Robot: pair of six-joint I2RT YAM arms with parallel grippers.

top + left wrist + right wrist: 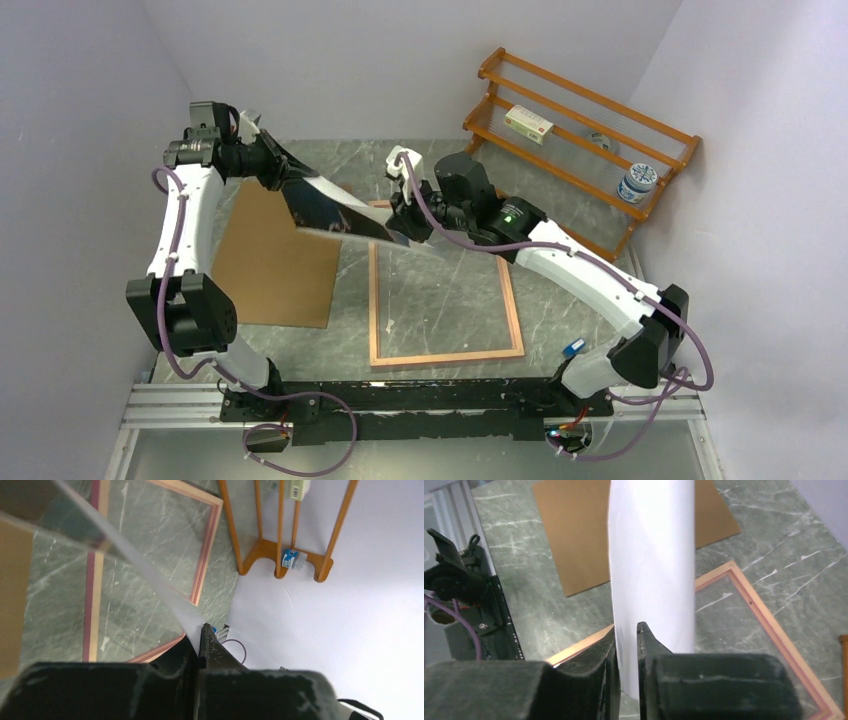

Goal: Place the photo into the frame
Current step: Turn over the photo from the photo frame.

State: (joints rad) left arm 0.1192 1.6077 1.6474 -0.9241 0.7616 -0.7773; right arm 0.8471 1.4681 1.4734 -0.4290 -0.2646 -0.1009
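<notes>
- Both arms had the photo [335, 205] up in the air between them, stretched out like a banner, with both ends at about the same height.
- The left pincer [272, 168] was pinched together on the photo's left edge. In its own wrist view the fingertips [206, 636] sat tight against the thin sheet.
- The right pincer [408, 232] was just opening at the opposite edge. Its wrist view showed the plain white back of the photo running straight up out of the slightly open jaws.
- That right end hung over the far-left corner of the frame [445, 356].
- The frame lay flat on the surface [440, 300], with bare marble showing inside all four rails and nothing sitting in the opening.
- A brown backing board [265, 270] lay flat to the left of the frame. A strip of surface ran between its right edge and the frame's left rail, so they weren't touching.
- The photo's left end was above the board's far edge.
- An orange rack [590, 98] stood against the right wall in the far corner, well apart from the photo.
- Walls closed in on the left, back and right, so the left arm was pretty snug against its wall.
</notes>
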